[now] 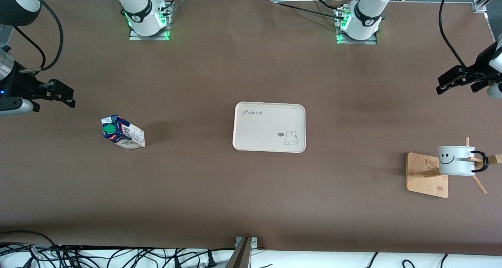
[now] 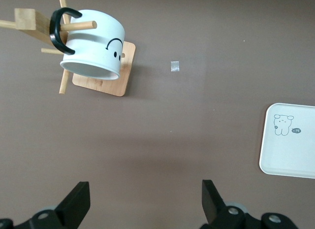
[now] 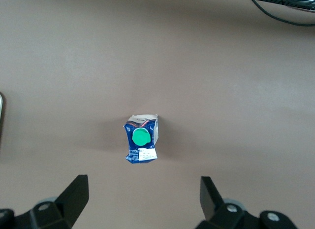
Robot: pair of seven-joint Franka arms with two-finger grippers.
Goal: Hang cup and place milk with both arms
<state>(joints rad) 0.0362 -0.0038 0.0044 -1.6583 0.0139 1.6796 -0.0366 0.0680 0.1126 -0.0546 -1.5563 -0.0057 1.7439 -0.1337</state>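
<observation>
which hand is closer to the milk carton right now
The right hand. It hangs open above the table near the milk carton, at the right arm's end. The left hand, also open, is at the left arm's end, near the cup on its rack.

you are looking at a matt brown counter (image 1: 251,64), a glossy white glazed cup (image 1: 456,160) on a pale bare-wood rack (image 1: 427,174), a printed paper milk (image 1: 124,132) carton with a smooth green plastic cap, and a matt cream tray (image 1: 269,103).
</observation>
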